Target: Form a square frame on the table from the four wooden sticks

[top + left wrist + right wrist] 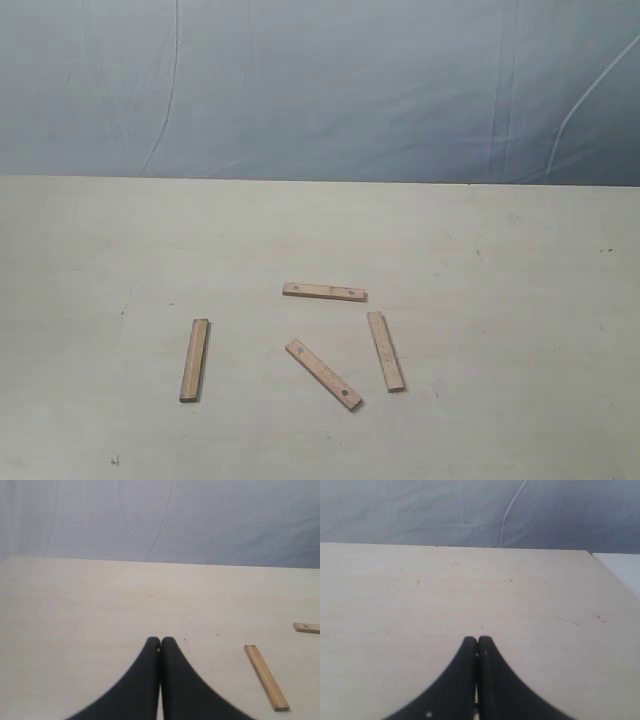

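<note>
Four wooden sticks lie loose on the table (pixel 500 260) in the exterior view, none touching another. One lies crosswise at the back (pixel 324 292). Another stands lengthwise at the left (pixel 194 360). A third lies slanted in the middle (pixel 323 374), and the fourth lies lengthwise at the right (pixel 385 351). Neither arm shows in the exterior view. My left gripper (pixel 160 641) is shut and empty over bare table; one stick (pixel 266 677) lies off to its side, and the end of another (pixel 306 627) shows at the frame's edge. My right gripper (pixel 478 640) is shut and empty, with no stick in its view.
A blue-grey cloth backdrop (pixel 320 90) hangs behind the table's far edge. The right wrist view shows a corner of the table (pixel 590 553) with a white surface (pixel 622 570) beyond it.
</note>
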Controlling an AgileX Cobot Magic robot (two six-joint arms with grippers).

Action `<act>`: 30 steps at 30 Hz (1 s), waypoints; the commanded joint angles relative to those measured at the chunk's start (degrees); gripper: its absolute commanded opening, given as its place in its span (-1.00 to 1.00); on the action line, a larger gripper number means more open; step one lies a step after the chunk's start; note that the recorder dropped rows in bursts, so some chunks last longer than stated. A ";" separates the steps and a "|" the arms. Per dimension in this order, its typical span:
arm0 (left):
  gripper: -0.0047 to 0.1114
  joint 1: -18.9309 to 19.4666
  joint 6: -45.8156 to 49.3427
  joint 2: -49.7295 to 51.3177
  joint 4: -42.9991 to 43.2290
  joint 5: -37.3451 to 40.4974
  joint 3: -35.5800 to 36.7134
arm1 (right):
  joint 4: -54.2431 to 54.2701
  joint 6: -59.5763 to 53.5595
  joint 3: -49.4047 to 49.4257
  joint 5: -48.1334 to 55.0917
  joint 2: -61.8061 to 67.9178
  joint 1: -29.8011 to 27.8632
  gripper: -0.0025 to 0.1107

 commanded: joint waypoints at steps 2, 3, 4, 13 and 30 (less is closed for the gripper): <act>-0.92 0.01 0.20 -0.29 4.29 -0.26 0.17 | -0.35 -0.18 -0.01 -0.47 -0.20 0.12 -0.97; -0.92 0.01 0.20 -0.29 6.23 -0.27 0.17 | -0.35 -0.18 -0.01 -0.47 -0.20 0.12 -0.97; -0.92 0.01 0.20 -0.29 9.52 -0.49 0.17 | -0.35 -0.18 -0.01 -0.47 -0.20 0.12 -0.97; -0.92 0.01 -2.15 -0.29 -11.54 -28.13 0.17 | -0.35 -0.18 -0.01 -0.47 -0.20 0.12 -0.97; -0.92 0.01 -31.14 31.91 18.29 -51.06 -32.72 | 0.60 -0.18 -0.01 -0.47 -0.20 0.12 -0.97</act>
